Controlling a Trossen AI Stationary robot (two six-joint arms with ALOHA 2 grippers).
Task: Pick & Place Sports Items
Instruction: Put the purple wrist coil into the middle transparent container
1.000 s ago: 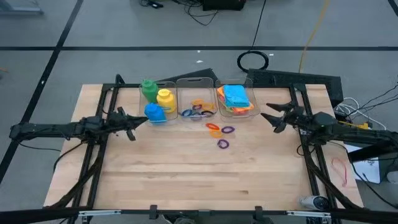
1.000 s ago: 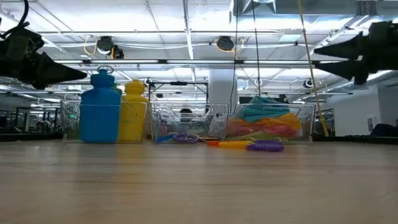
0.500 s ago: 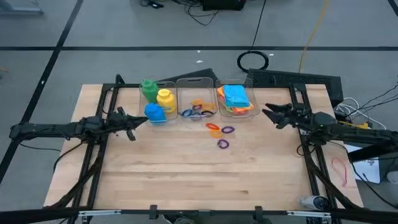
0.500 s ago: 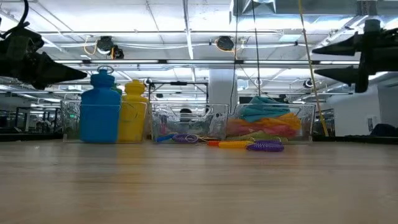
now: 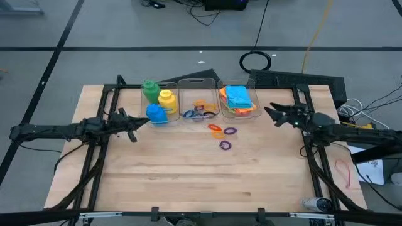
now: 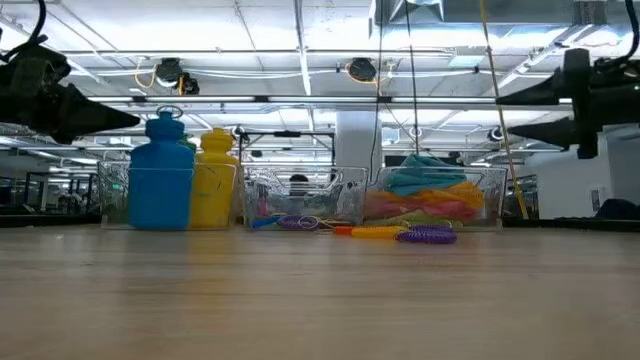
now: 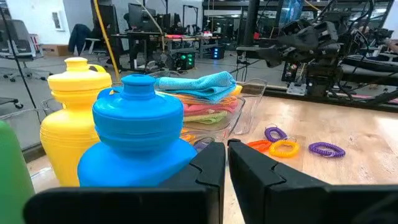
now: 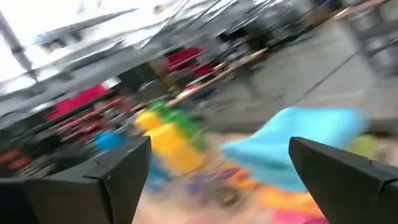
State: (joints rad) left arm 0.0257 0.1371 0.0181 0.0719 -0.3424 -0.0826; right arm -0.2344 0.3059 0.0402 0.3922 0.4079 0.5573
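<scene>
Three clear bins (image 5: 200, 88) back a wooden table (image 5: 188, 182), loose rings (image 5: 221, 132) before them, left gripper (image 5: 130, 127) closed empty, right gripper (image 5: 271, 115) wide.

Wooden table (image 5: 188, 182) carrying bins and loose rings

Three clear bins (image 5: 199, 100) are being borne in a row near the far edge, while an orange ring (image 5: 215, 130) and two purple rings (image 5: 225, 145) are lying just before them.

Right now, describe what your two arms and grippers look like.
Both arms are dark, almost black, built of slim jointed segments with black cables running alongside. The left gripper and the right gripper each end in two tapered, pointed dark fingers with blocky, matte, angular bases. No markings or labels are visible on them.
</scene>
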